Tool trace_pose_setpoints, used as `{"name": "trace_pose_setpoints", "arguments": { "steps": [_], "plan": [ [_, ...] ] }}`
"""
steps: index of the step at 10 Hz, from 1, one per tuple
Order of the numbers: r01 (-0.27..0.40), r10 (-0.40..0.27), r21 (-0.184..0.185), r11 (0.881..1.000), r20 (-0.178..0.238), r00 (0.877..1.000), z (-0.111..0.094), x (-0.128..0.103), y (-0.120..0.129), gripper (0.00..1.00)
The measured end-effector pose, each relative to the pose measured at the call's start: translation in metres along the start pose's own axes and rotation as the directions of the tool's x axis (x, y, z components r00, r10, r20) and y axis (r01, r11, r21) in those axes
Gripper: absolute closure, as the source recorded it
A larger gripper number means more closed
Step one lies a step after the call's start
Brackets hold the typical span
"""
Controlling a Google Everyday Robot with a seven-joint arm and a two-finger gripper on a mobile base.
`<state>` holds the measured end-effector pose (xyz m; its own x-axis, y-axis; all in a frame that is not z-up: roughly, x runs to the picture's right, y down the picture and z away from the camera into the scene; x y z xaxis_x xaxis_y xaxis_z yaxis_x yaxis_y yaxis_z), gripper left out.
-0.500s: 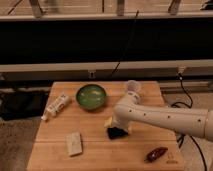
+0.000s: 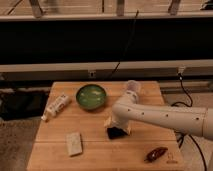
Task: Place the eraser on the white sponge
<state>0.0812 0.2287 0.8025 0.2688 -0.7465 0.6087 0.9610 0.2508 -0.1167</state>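
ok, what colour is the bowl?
The bowl is green, clear in the camera view; the gripper is down at the black eraser, to the bowl's lower right.

A: What is the table made of?
B: Pale wood, matt, with faint seams between the boards.
A: And the arm?
B: A smooth off-white shell, plastic by the look, with a soft sheen. The gripper, equally pale, sits low over the table's middle, right at the eraser, which is matt black.
A: The smaller things?
B: The green bowl is glossy inside. The white sponge is dull and soft-looking. The tube is smooth white plastic, and the dark red-brown object has a slight shine
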Motion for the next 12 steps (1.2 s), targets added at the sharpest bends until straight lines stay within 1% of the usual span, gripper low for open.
{"name": "trace_pose_setpoints", "arguments": {
  "steps": [1, 3, 5, 6, 7, 8, 9, 10, 11, 12],
  "plan": [
    [-0.017, 0.017, -0.015, 1.000, -0.001, 1.000, 0.000, 0.003, 0.008, 0.20],
    [-0.074, 0.075, -0.049, 0.996, 0.001, 0.997, 0.003, 0.012, 0.021, 0.20],
    [-0.138, 0.139, -0.063, 0.988, 0.015, 0.990, 0.012, 0.018, 0.030, 0.20],
    [-0.192, 0.194, -0.069, 0.979, 0.030, 0.980, 0.020, 0.021, 0.032, 0.20],
    [-0.228, 0.231, -0.072, 0.971, 0.036, 0.972, 0.025, 0.022, 0.031, 0.20],
    [-0.270, 0.273, -0.073, 0.960, 0.037, 0.961, 0.026, 0.022, 0.031, 0.20],
    [-0.337, 0.340, -0.077, 0.938, 0.032, 0.940, 0.025, 0.020, 0.034, 0.20],
    [-0.376, 0.378, -0.072, 0.924, 0.023, 0.925, 0.021, 0.018, 0.033, 0.20],
    [-0.390, 0.392, -0.064, 0.919, 0.016, 0.920, 0.016, 0.016, 0.031, 0.20],
    [-0.394, 0.396, -0.059, 0.917, 0.012, 0.918, 0.012, 0.015, 0.031, 0.20]
  ]
}}
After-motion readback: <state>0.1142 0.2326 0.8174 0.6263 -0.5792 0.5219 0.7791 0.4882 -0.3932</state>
